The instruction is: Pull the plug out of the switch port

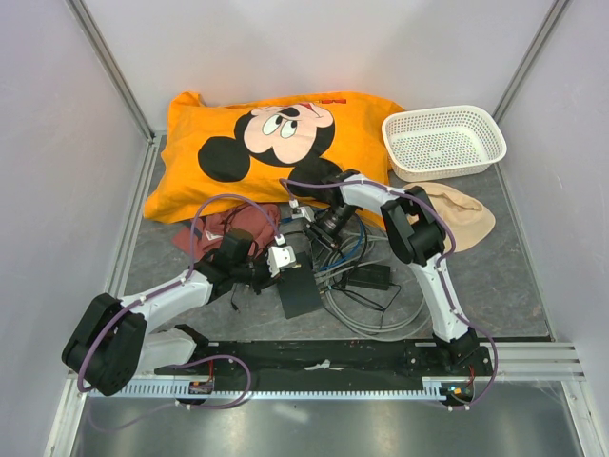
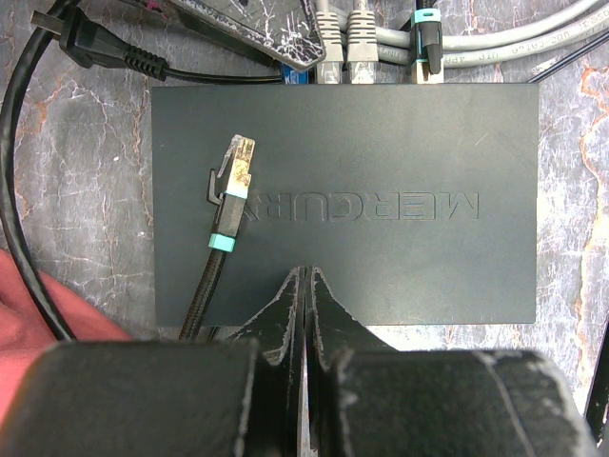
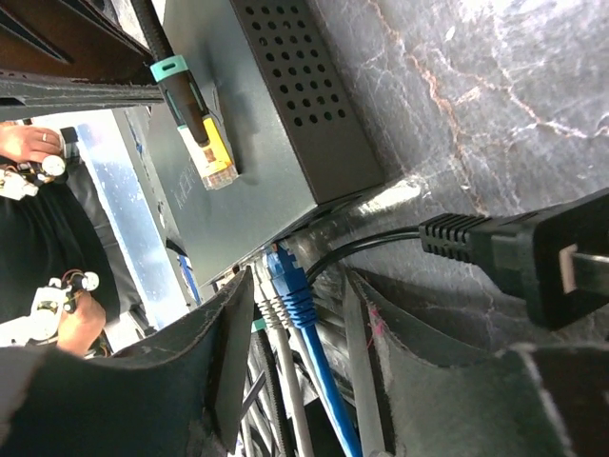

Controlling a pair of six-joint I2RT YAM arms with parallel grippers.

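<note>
- The left gripper [image 2: 304,276] has its jaws pressed together on nothing, with the tips resting on the lid of the MERCURY switch [image 2: 381,124]. This looks like a hold-down. Only 2 narrow tips bear on a smooth lid, so the box could slide or pivot on the marbled table [image 2: 571,238] once a pull begins
- A loose braided plug [image 2: 235,167] with a teal band lies unplugged on the lid, just beside those tips. Any jolt of the box could send it rolling under the fingers or off the edge
- At the far edge of the switch, the blue plug [image 3: 285,290] sits in its switch port, which is hidden behind the plug bodies. The right gripper [image 3: 300,281] straddles this plug with its jaws part-way apart and not clamped, a gap showing on 1 side
- The 2 grey plugs [image 2: 344,38] sit just beside the blue one, so an off-centre close could pinch a neighbour and pull the wrong lead
- If the latch tab is not pressed, a straight pull probably drags the whole switch or strains the port
- Closing on the blue cable [image 3: 319,381] instead of the plug body would strain the cable
- A black power plug [image 3: 519,257] lies on the table by the right finger, with the cable tangle [image 1: 366,276] beyond. Either could snag the gripper as it backs away
</note>
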